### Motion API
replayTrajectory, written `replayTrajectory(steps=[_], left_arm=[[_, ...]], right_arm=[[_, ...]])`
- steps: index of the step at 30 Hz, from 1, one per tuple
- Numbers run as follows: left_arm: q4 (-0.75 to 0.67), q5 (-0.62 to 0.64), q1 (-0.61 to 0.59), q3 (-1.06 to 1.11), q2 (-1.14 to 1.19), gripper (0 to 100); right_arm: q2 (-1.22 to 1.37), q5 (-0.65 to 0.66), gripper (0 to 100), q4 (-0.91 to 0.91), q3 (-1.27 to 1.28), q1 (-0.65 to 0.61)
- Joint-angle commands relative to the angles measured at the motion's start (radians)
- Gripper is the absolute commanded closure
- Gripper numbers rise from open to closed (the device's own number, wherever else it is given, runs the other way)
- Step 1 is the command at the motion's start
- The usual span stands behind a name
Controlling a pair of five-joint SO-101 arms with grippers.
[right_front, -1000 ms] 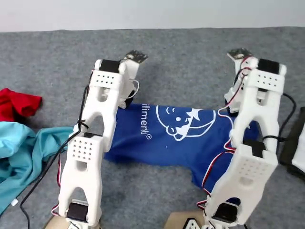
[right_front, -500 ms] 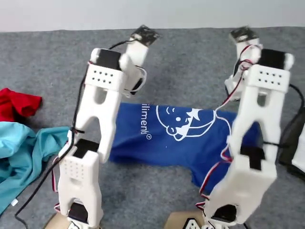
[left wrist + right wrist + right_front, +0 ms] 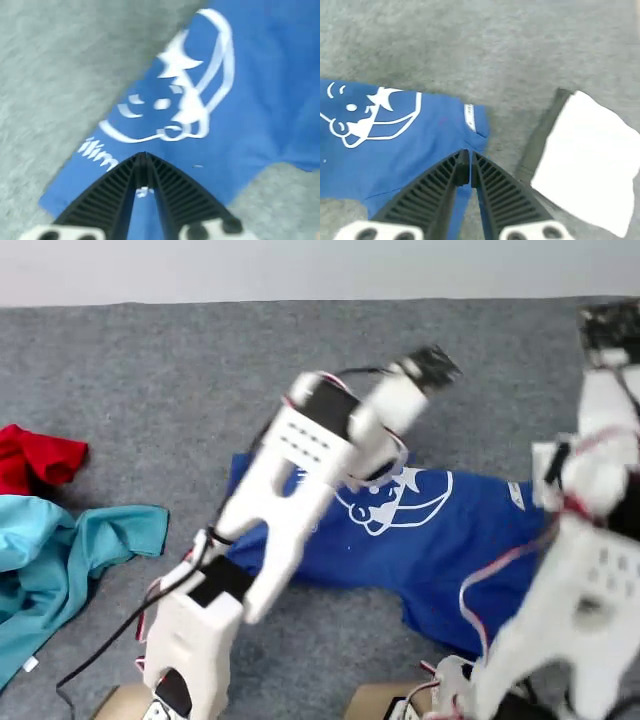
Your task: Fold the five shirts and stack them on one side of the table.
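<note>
A blue shirt with a white printed face lies folded in half lengthwise on the grey table. My left gripper is shut and empty, hovering above the shirt's print. In the high view the left arm slants rightward across the shirt's left half. My right gripper is also shut with nothing in it, above the blue shirt's edge near its small label. The right arm stands at the far right.
A red shirt and a crumpled teal shirt lie at the left edge. A folded white shirt rests on a dark one beside the blue shirt's right edge. Bare grey table stretches along the back.
Both arms have swung to the right, away from the blue shirt's far corners. The left arm now leans over the shirt's middle. The shirt lies where it was.
</note>
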Motion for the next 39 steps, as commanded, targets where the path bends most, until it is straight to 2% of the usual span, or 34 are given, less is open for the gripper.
replayTrajectory(steps=[1,10,20,22,28,39], left_arm=[[0.026,-0.005,0.133,0.065,-0.066,100],[0.025,-0.012,0.371,0.208,-0.066,100],[-0.077,-0.143,0.535,0.298,-0.066,99],[-0.092,-0.152,0.555,0.298,-0.066,97],[-0.141,-0.149,0.565,0.291,-0.020,80],[-0.068,-0.164,0.632,0.022,0.213,78]], right_arm=[[-0.168,-0.009,98.7,0.041,0.035,0.067],[-0.409,-0.008,98.7,0.041,0.115,0.160],[-0.659,-0.003,98.7,0.041,0.292,0.196],[-0.687,0.005,98.7,0.041,0.321,0.196],[-0.700,0.037,98.7,0.041,0.338,0.196],[-0.699,0.040,98.7,0.039,0.393,0.196]])
